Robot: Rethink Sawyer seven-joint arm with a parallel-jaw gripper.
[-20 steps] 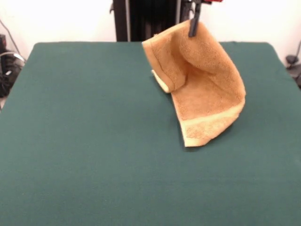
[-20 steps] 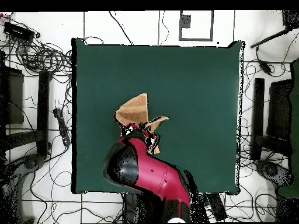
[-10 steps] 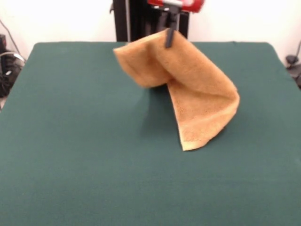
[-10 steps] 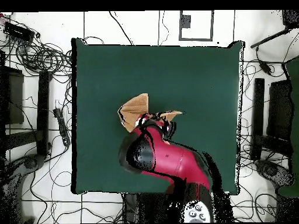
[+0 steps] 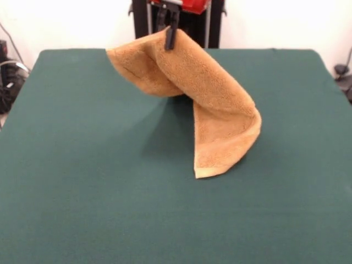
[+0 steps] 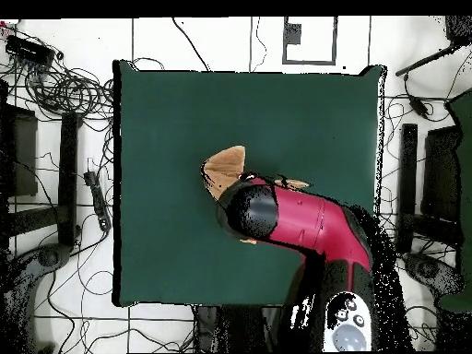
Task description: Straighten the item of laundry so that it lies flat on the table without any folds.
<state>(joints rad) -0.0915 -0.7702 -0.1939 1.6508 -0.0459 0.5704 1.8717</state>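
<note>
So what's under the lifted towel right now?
Bare green table and the towel's shadow. Its lower corner touches the table; the spot behind the hanging fold is hidden.

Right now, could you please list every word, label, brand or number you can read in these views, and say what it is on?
None can be read.
The towel, held up by the claw, shows no legible tag.
The table is plain green.
The arm shows no readable marking.

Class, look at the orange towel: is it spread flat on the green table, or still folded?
Still folded. The towel hangs draped from the gripper, doubled over itself, with only its lower end resting on the table.
</note>
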